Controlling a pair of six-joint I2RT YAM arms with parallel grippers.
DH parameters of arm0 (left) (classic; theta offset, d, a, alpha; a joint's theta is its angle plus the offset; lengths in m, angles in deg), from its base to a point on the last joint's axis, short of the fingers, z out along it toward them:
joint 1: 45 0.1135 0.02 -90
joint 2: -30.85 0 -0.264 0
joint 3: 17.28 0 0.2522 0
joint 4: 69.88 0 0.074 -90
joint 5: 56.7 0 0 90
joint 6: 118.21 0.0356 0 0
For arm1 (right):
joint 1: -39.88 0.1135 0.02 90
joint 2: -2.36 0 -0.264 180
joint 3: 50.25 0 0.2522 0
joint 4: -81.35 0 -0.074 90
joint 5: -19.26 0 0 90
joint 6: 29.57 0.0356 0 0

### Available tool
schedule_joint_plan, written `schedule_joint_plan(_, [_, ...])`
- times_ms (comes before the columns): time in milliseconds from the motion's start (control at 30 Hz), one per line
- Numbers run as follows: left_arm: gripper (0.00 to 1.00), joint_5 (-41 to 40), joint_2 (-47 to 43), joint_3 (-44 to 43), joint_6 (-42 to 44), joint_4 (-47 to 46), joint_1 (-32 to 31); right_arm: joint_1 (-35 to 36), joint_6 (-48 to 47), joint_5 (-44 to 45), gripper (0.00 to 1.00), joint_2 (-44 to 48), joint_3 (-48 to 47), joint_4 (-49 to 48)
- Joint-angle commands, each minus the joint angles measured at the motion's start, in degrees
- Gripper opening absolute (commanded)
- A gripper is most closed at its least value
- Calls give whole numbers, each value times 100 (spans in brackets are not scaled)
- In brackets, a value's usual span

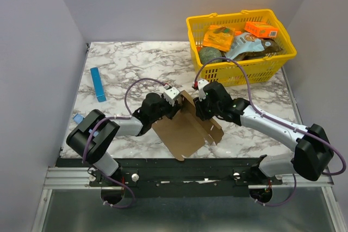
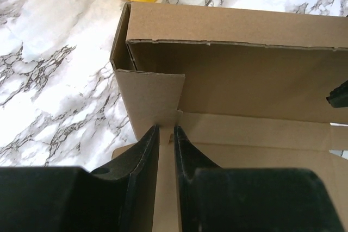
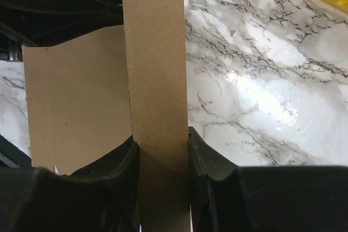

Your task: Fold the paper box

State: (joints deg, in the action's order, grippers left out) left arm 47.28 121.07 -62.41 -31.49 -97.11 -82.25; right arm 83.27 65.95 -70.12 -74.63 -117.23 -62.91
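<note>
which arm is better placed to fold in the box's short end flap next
Left, probably: the left gripper sits right at that flap of the paper box, while the right gripper is clamped on a panel.

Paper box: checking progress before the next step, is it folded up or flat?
Partly folded. The paper box has a long wall standing with an end flap bent inward in the left wrist view; overhead, the rest lies unfolded.

paper box [image 1: 182,134] at centre, yellow basket [image 1: 239,72] far right, blue strip [image 1: 98,84] left
</note>
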Motion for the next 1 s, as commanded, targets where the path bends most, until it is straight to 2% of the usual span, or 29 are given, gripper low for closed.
schedule_joint_plan(0, [29, 44, -354, 52, -111, -278, -1, 28, -288, 140, 19, -97, -137, -44])
schedule_joint_plan(100, [39, -132, -740, 245, -242, -155, 157, 28, -420, 350, 19, -167, -216, -1])
schedule_joint_plan(233, [61, -255, -1303, 833, -611, -330, 429, 28, -490, 684, 18, -316, -321, 175])
schedule_joint_plan(400, [75, -123, -2059, 1212, -875, -313, 710, 28, -771, 957, 18, -413, -330, 202])
schedule_joint_plan(433, [81, -158, -2278, 1335, -919, -348, 807, 28, -806, 992, 18, -431, -330, 193])
schedule_joint_plan(533, [89, -500, -2316, 1275, -1016, -261, 1018, 28, -982, 1142, 18, -448, -322, 114])
schedule_joint_plan(667, [90, -528, -1579, 617, -788, 205, 1265, 28, -1386, 1212, 18, -501, -348, 35])
schedule_joint_plan(800, [89, -291, -779, 97, -559, -91, 1291, 37, -1598, 1159, 18, -562, -444, -27])
schedule_joint_plan(967, [81, 570, 188, -597, -295, -216, 1326, 37, -1694, 1098, 18, -589, -436, -115])
